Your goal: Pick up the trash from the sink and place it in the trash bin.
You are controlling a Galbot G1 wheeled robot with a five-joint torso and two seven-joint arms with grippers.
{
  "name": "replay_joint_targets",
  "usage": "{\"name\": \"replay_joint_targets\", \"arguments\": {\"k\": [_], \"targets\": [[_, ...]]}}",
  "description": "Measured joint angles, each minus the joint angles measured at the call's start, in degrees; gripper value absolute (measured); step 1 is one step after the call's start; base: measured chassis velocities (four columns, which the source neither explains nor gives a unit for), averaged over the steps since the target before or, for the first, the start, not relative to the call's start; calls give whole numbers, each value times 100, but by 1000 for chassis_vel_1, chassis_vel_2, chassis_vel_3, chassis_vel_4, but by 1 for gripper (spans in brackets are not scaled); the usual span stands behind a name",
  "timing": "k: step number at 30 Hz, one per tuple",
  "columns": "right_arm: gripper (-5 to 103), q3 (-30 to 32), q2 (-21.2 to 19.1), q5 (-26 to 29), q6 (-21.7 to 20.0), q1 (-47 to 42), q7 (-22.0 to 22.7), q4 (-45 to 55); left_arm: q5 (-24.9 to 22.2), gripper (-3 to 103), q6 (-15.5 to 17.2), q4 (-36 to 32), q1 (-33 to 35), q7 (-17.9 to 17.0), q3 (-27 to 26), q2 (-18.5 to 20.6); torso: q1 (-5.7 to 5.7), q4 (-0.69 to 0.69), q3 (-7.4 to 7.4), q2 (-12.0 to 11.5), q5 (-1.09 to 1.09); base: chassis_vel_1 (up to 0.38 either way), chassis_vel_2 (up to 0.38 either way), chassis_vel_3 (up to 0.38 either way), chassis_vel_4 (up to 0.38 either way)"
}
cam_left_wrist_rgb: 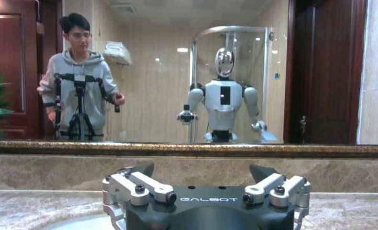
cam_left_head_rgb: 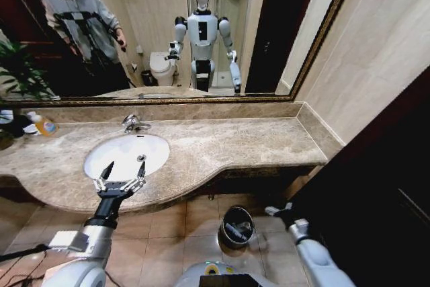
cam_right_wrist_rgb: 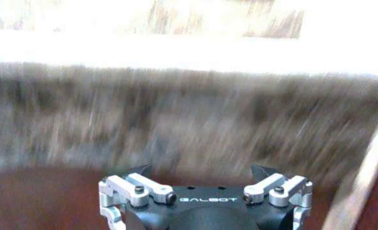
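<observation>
The white oval sink (cam_left_head_rgb: 124,149) is set in the beige marble counter (cam_left_head_rgb: 235,142). Its bowl shows just the drain; the trash is out of view. My left gripper (cam_left_head_rgb: 125,169) hovers open over the sink's front rim, nothing between its fingers; the left wrist view has it (cam_left_wrist_rgb: 202,168) facing the mirror. On the floor below the counter stands the black trash bin (cam_left_head_rgb: 237,224), with something pale inside, too small to name. Just right of the bin, low down, my right gripper (cam_left_head_rgb: 275,211) is open and empty, and in its wrist view (cam_right_wrist_rgb: 202,170) it faces the counter's front.
A chrome tap (cam_left_head_rgb: 132,124) stands behind the sink. At the counter's far left are an orange soap bottle (cam_left_head_rgb: 44,126) and a green plant (cam_left_head_rgb: 17,72). A dark wooden panel (cam_left_head_rgb: 376,186) closes in the right side. The mirror (cam_left_head_rgb: 201,31) reflects the robot and a person.
</observation>
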Motion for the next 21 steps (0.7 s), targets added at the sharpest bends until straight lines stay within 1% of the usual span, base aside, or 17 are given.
{"name": "replay_joint_targets", "arguments": {"k": [1, 2, 3, 4, 5, 6, 8, 10, 11, 14, 15, 18, 21], "targets": [[100, 0, 0, 0, 0, 0, 0, 0, 0, 100, 0, 0, 0, 0, 0, 0, 0, 0, 0, 0, 0, 0, 0, 0, 0], [100, 342, 39, 52, -77, -330, -80, 645, 0, 100, 0, 0, 0, 0, 0, 0, 0, 0, 0, 0, -7, 0, 0, 0, 0], [100, 503, 78, 94, -88, -580, -131, 1109, 0, 100, 0, 1, 0, 0, 0, 0, 0, -2, 0, 1, -7, 0, 0, 0, 0], [100, 564, 104, 114, -73, -693, -167, 1379, 0, 100, 0, 0, 0, 0, 0, 0, -1, -3, 0, 0, -1, 0, 0, 0, 0], [100, 564, 104, 114, -73, -693, -167, 1379, 0, 100, 0, 0, 0, 0, 0, 0, -1, -3, 0, 0, -1, 0, 0, 0, 0], [100, 641, 155, 122, 16, -808, -227, 1841, 0, 100, 0, 0, 0, 0, 0, 0, 0, 0, 0, 0, 0, 0, 0, 0, 0], [100, 674, 246, 124, 14, -867, -228, 2236, 0, 100, 0, 0, 0, 0, 0, 0, 0, 0, 0, 1, -2, 0, 0, 0, 0], [100, 594, 386, 196, -136, -859, -27, 2784, 0, 100, 0, 0, 0, 0, 0, 0, 0, 1, 0, 0, 0, 0, 0, 0, 0], [100, 594, 386, 196, -136, -859, -27, 2784, 0, 100, 0, 0, 0, 0, 0, 0, 0, 1, 0, 0, 0, 0, 0, 0, 0], [100, 423, 508, 217, -441, -627, 212, 3278, 0, 100, 0, 0, 0, 0, 0, 0, 0, 1, 0, 0, -2, 0, 0, 0, 0], [100, 423, 508, 217, -441, -627, 212, 3278, 0, 100, 0, 0, 0, 0, 0, 0, 0, 1, 0, 0, -2, 0, 0, 0, 0], [100, 248, 561, 115, -629, -446, 406, 3558, 0, 100, 0, 0, 0, 0, 0, 0, 1, 1, 0, 0, -2, 0, 0, 0, 0], [100, 163, 568, 31, -753, -449, 482, 3739, 0, 100, 0, 0, 0, 0, 0, 0, 1, 1, 0, 0, -2, 0, 0, 0, 0]]}}
